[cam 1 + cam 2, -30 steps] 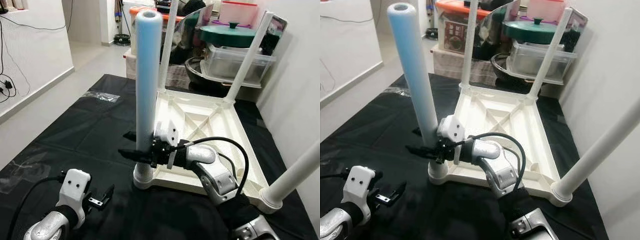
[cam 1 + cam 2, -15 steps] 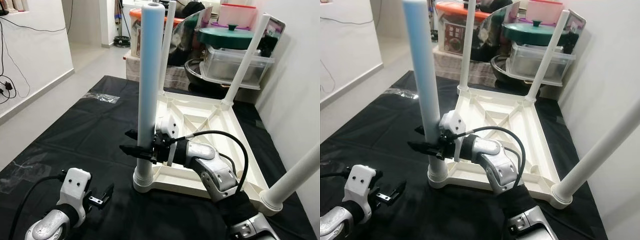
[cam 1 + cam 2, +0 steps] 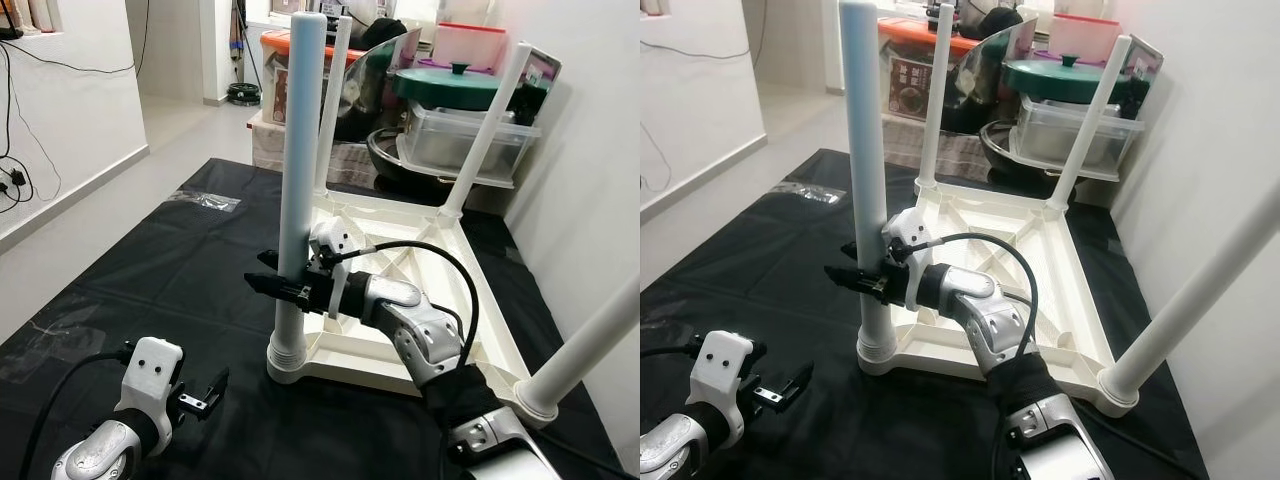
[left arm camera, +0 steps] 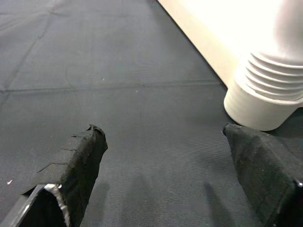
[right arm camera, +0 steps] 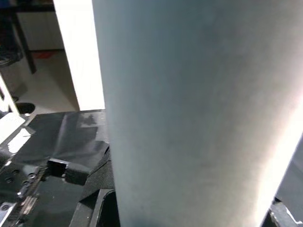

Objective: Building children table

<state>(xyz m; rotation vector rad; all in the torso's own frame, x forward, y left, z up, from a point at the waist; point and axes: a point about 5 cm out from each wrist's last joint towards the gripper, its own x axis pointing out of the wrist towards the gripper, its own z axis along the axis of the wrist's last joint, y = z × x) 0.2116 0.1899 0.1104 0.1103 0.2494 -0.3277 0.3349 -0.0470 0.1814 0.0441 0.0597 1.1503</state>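
A white children's table (image 3: 352,364) lies upside down on a black cloth (image 3: 150,260). Its near-left leg (image 3: 297,170), pale blue-white, stands upright in the corner socket (image 4: 263,97). My right gripper (image 3: 262,272) is shut on this leg about a third of the way up, and the leg (image 5: 189,113) sits right between its fingers. Three more legs stand up from the other corners: far left (image 3: 335,100), far right (image 3: 486,130) and near right (image 3: 590,340). My left gripper (image 3: 205,392) hovers low over the cloth, open, a short way from the socket.
Plastic boxes (image 3: 462,135), a green lid (image 3: 458,82) and a dark pot crowd a cloth-covered stand behind the table. A white wall runs along the right. A clear plastic scrap (image 3: 205,198) lies on the cloth's far left. Bare cloth stretches to the left.
The held leg has gone from a slight lean to upright, and my right gripper sits a little higher on it. The head view has shifted. My left gripper has stayed put.
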